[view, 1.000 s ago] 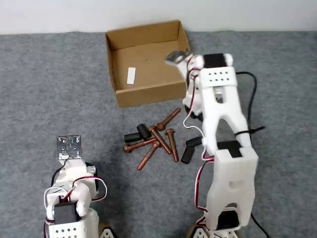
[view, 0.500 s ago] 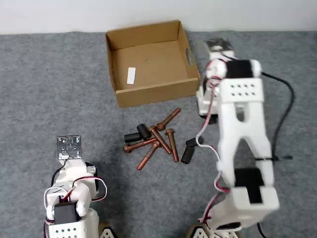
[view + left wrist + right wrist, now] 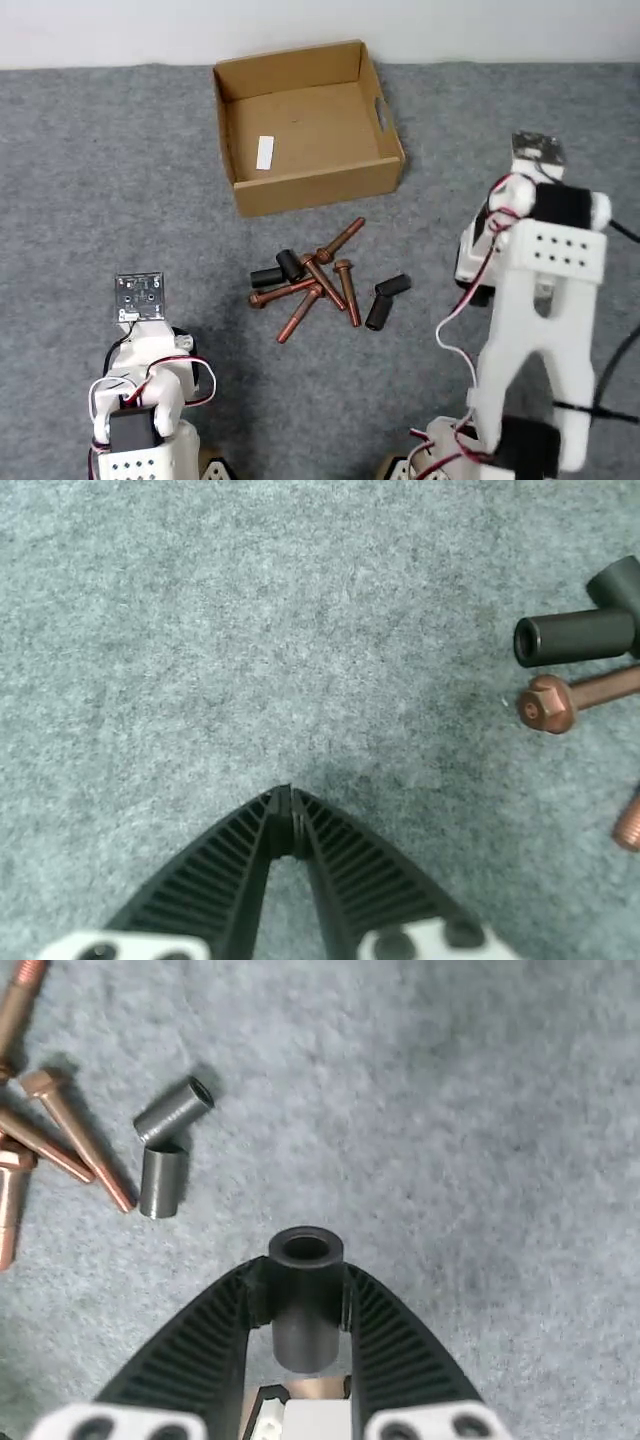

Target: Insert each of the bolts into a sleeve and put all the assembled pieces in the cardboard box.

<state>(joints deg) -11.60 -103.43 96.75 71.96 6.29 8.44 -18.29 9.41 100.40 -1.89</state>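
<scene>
My right gripper (image 3: pixel 303 1278) is shut on a black sleeve (image 3: pixel 305 1310) held upright, its bore facing the camera; a copper-coloured bit shows under it. In the high view the right arm (image 3: pixel 530 250) stands right of the pile, away from the cardboard box (image 3: pixel 238 150). Several copper bolts (image 3: pixel 320 280) lie crossed on the grey carpet below the box, with black sleeves on the left (image 3: pixel 278 270) and right (image 3: pixel 385 298) of the pile. My left gripper (image 3: pixel 290 815) is shut and empty over bare carpet, with a sleeve (image 3: pixel 575 637) and a bolt head (image 3: pixel 545 702) a little way off.
The box is open-topped with a small white label (image 3: pixel 264 152) on its floor. The left arm (image 3: pixel 145 390) sits folded at the near left. In the right wrist view, two loose sleeves (image 3: pixel 165 1150) and bolts (image 3: pixel 75 1140) lie beyond the held sleeve.
The right arm has swung from the box's right wall out to the right and back toward the near edge. The left arm and the pile have not moved.
</scene>
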